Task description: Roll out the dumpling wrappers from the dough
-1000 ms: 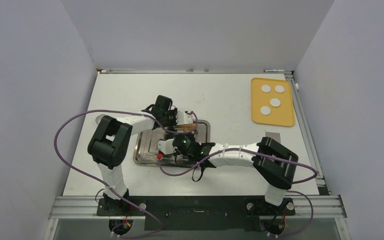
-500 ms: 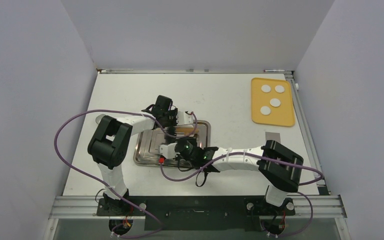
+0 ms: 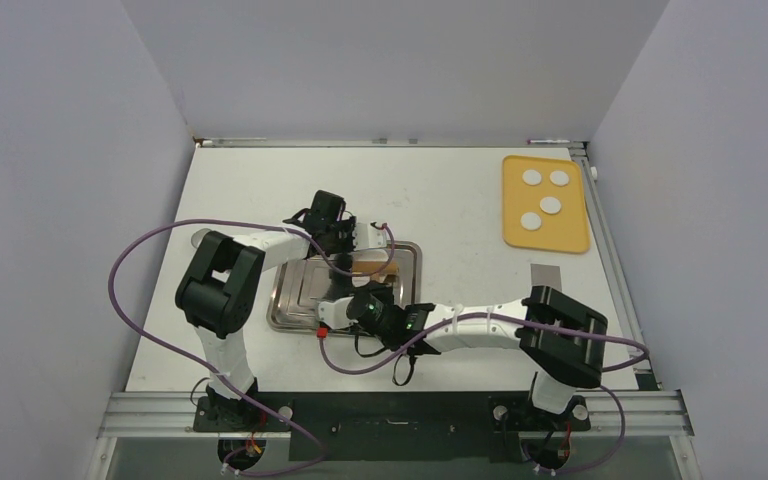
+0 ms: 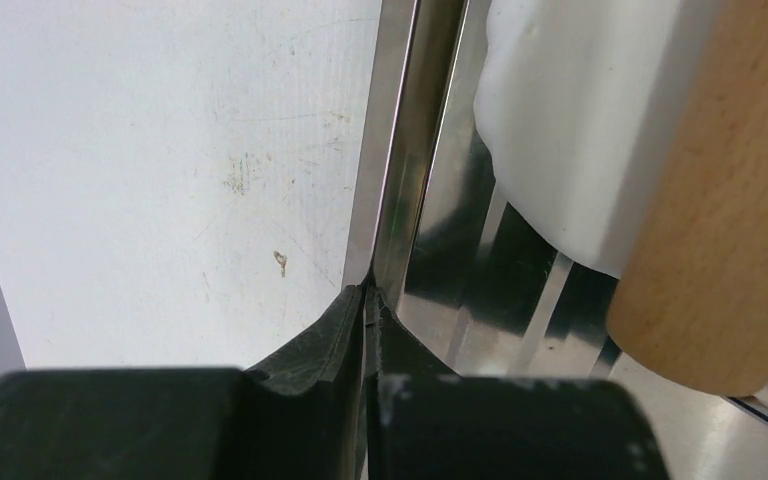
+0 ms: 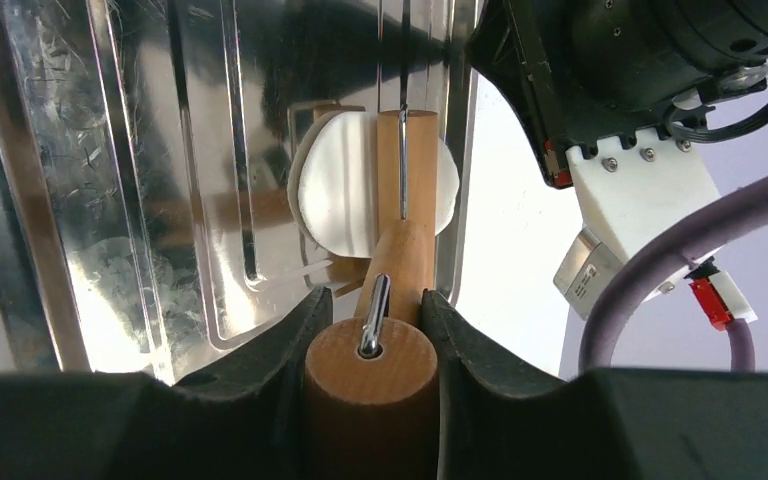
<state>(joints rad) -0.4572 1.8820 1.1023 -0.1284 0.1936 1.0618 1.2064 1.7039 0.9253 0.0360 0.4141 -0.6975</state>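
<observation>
A lab test cell: bare walls (image 3: pixel 60 150) box in a white table (image 3: pixel 440 190) with aluminium framing (image 3: pixel 400 408).

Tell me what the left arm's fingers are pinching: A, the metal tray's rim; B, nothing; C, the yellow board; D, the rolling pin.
A: the left fingers are shut on the tray rim, while the rolling pin is held apart from them by the right fingers.
</observation>
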